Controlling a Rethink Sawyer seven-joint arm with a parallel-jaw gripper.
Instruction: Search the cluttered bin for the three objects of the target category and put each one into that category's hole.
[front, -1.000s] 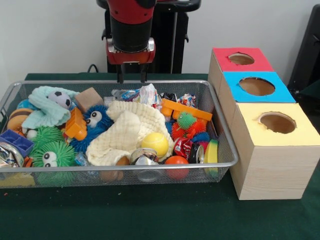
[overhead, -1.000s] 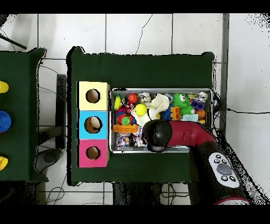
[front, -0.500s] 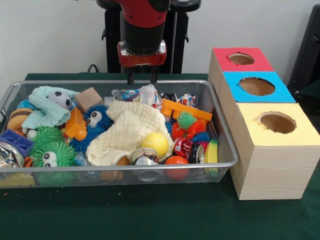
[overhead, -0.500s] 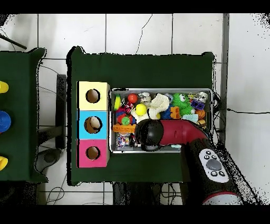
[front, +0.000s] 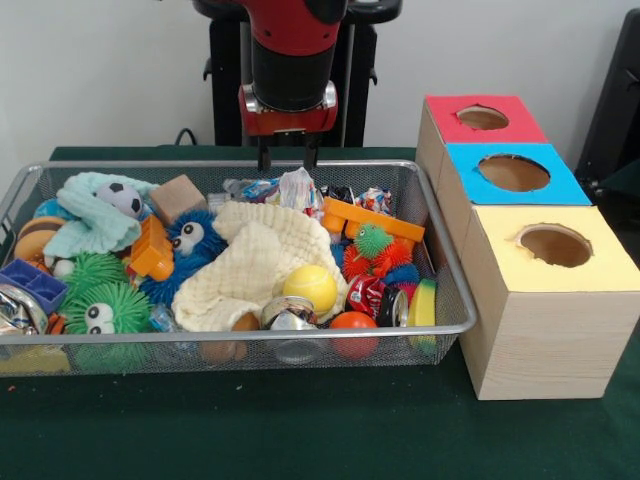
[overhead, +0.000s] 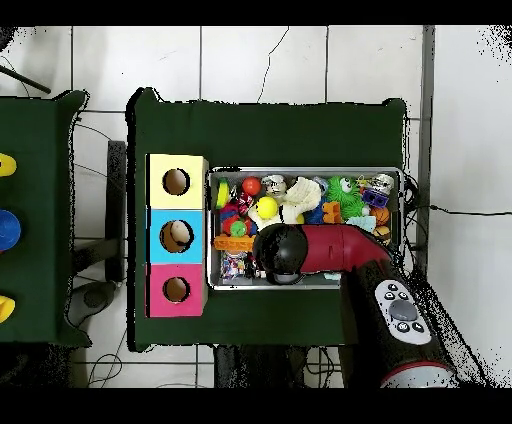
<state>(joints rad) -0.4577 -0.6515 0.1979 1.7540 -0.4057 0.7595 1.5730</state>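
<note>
Hanging above the wire bin's (front: 300, 330) far rim, my gripper (front: 288, 158) holds nothing, prongs parted. Nearest the camera lie an orange ball (front: 352, 325) and a yellow ball (front: 310, 287); beyond them, a cream cloth (front: 255, 260). Open air surrounds me. The three-hole box (front: 530, 250) stands beside the bin.

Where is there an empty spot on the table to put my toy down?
The green table is bare in front of the wire bin and the yellow box, and in the overhead view on the far side of the bin too. Inside the bin it is crowded: toys, balls and a cream cloth fill it edge to edge, under the pincer.
</note>
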